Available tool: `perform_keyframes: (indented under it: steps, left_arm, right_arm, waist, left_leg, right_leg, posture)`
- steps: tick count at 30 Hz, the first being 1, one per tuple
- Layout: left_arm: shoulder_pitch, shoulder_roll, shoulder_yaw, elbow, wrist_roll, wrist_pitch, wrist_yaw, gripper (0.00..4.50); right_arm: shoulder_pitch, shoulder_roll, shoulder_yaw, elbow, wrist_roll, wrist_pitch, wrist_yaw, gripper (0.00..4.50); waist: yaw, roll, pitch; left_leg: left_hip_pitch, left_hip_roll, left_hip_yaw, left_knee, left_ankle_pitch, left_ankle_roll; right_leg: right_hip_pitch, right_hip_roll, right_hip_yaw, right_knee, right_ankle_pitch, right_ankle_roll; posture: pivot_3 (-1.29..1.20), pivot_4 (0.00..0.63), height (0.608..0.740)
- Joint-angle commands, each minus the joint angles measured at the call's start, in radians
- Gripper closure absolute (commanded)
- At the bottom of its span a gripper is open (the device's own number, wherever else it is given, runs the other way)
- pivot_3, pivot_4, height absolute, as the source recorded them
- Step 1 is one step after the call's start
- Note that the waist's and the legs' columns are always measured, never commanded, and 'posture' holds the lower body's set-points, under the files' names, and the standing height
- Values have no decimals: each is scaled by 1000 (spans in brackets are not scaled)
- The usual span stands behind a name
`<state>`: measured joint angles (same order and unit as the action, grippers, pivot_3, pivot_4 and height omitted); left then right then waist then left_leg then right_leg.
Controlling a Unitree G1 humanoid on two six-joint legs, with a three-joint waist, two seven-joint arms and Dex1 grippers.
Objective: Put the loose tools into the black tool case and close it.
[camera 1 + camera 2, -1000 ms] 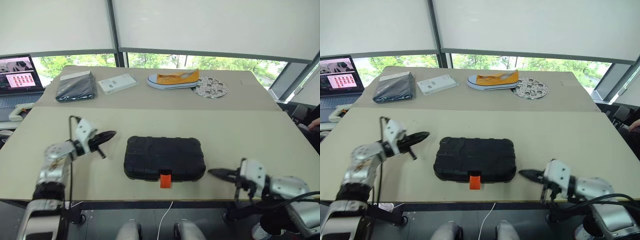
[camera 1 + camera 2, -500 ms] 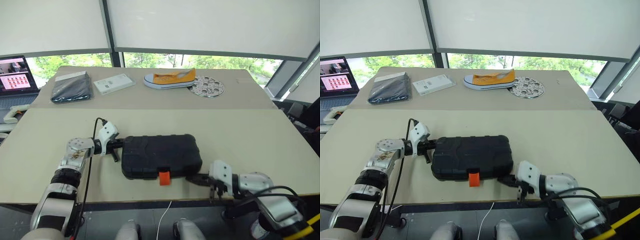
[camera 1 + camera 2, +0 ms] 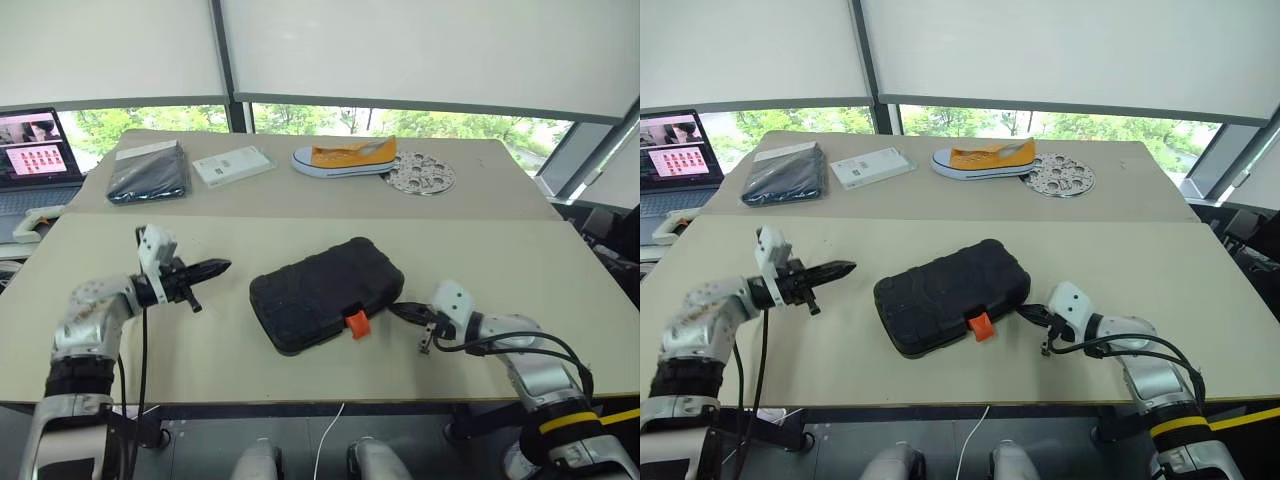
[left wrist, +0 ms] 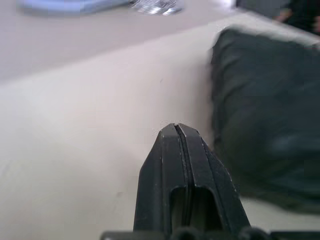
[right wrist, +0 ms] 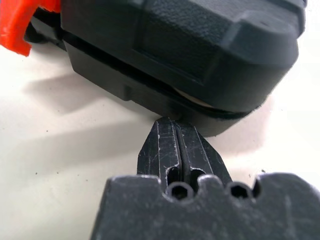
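Two grippers flank the black tool case (image 3: 326, 293), which lies closed and skewed on the near half of the surface (image 3: 520, 260), its far-right corner swung toward 1 o'clock and its orange latch (image 3: 356, 323) facing the near edge. No loose tools can be seen on the surface.

The step in hand looks like turning the case askew from square. To do it well, the right gripper (image 5: 176, 131) should press low on the case's right-hand end with slow, steady force, keeping its tip on the seam line so it does not slip under or ride over the lid. The left should brace the opposite end so the case pivots rather than slides.

The right arm reaches in from 4 o'clock, forearm low over the surface, its fingers clenched together on nothing, the tip touching the case's lower edge. The left gripper (image 3: 208, 268) hovers at 9 o'clock of the case, near but apart from it, pointing level toward it, fingers likewise pressed together and empty.
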<state>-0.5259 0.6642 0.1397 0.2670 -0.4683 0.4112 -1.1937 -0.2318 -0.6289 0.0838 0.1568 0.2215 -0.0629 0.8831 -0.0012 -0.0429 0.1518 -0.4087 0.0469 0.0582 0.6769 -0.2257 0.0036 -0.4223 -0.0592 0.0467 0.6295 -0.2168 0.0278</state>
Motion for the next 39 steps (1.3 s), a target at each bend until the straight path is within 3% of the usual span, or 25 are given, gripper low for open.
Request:
perform_keyframes:
  steps: [1,5,9,13,16,31,39]
  left_arm:
    - [-56,-58,-109,-132,-33,121,3,4483]
    - [-108,-149,-257,-183,37,134,24,4483]
    - [-105,-151,-455,-91,248,21,50,4483]
    - [-87,-165,-541,-34,327,-21,47,4483]
    - [-69,-179,-536,-42,316,-13,45,4483]
    - [-81,-193,-488,-12,312,2,60,4483]
    - [-74,-209,-480,-8,313,12,82,4483]
  right_arm:
    - [58,11,-72,-92,58,-9,-6,4500]
    - [143,27,-95,-200,101,-26,15,4500]
    - [184,40,-93,-334,177,52,26,4500]
    - [192,50,-37,-365,138,59,31,4500]
    - [172,80,-2,-344,110,61,14,4500]
    - [96,155,98,-169,-29,65,-11,4500]
    - [46,224,85,-163,7,83,-28,4500]
  waist:
    - [4,0,0]
    - [4,0,0]
    - [-19,1,0]
    - [-15,3,-5]
    - [-13,3,-7]
    - [-13,6,-10]
    - [-12,6,-10]
  left_leg:
    - [0,0,0,0,0,0]
    - [0,-1,0,0,0,0]
    - [2,0,0,-1,0,0]
    - [8,1,0,-1,0,0]
    - [12,1,0,-1,0,0]
    - [20,1,0,-3,0,0]
    - [20,1,0,-3,0,0]
  right_leg:
    - [0,0,0,0,0,0]
    - [0,1,0,0,0,1]
    - [0,3,3,0,-1,1]
    - [4,5,5,1,-3,5]
    - [8,4,5,1,-8,-1]
    - [16,3,5,1,-10,-1]
    - [16,3,5,0,-10,-1]
  posture:
    - [0,150,740]
    - [0,150,740]
    - [0,150,740]
    - [0,150,740]
    - [0,150,740]
    - [0,150,740]
    - [0,150,740]
